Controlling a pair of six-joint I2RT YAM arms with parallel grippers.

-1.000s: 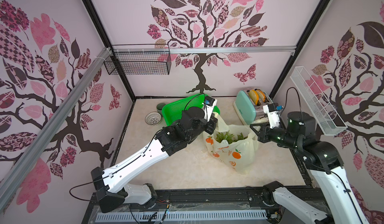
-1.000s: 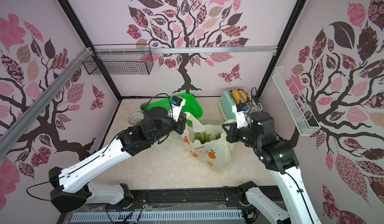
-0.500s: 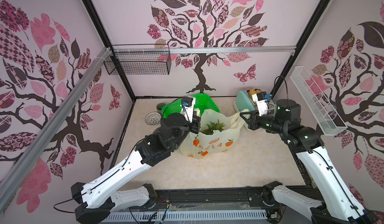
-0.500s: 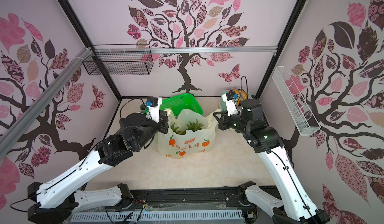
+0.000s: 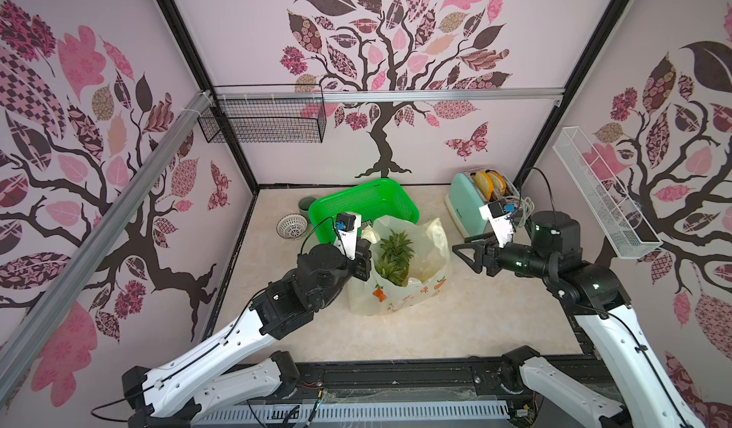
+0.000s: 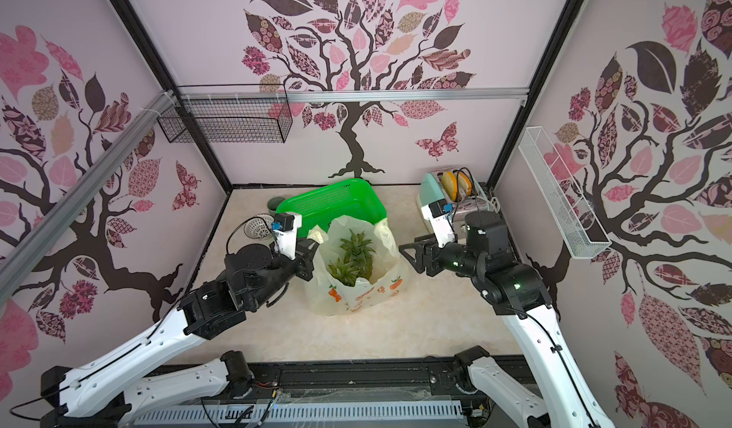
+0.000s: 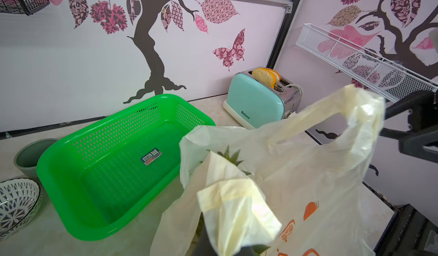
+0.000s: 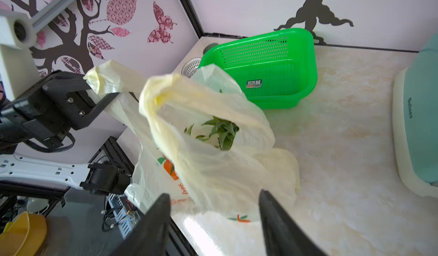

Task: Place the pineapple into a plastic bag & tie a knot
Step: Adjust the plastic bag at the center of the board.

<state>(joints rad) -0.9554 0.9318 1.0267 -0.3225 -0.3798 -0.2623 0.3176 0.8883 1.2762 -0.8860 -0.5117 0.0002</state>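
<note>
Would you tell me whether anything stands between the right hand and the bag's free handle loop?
Nothing visible does. The right hand, open, faces the free handle loop of the plastic bag directly, apart from it. The left hand is shut on the other handle, on the bag's left side.

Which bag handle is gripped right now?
The handle pinched in the shut left gripper; the other handle is loose before the open right gripper.
</note>
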